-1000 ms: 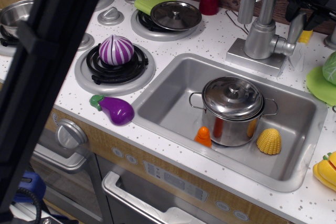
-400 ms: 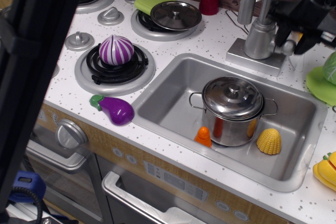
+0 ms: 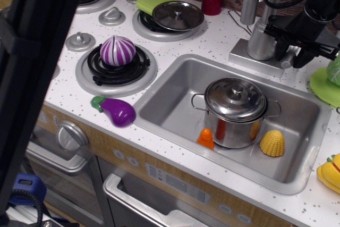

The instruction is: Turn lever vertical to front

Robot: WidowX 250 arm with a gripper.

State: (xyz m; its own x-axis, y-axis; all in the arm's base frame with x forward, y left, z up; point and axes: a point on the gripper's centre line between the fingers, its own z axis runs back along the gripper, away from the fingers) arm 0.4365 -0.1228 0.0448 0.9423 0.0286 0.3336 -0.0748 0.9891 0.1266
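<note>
One lidded steel pot [image 3: 235,111], one loose steel lid [image 3: 178,15], one purple eggplant [image 3: 114,110], one striped onion [image 3: 118,50], one yellow corn piece [image 3: 272,143], three grey stove knobs [image 3: 79,41].

Toy kitchen: plastic eggplant [image 3: 115,110], stove burners [image 3: 116,66], sink [image 3: 175,94].

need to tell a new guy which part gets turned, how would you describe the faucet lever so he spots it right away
Find the sink with the steel pot in it, then the faucet behind its far rim. The lever is the small silver rod on the faucet's right side, between the black gripper's fingers; unlike the tall curved spout, it is short and round.
</note>
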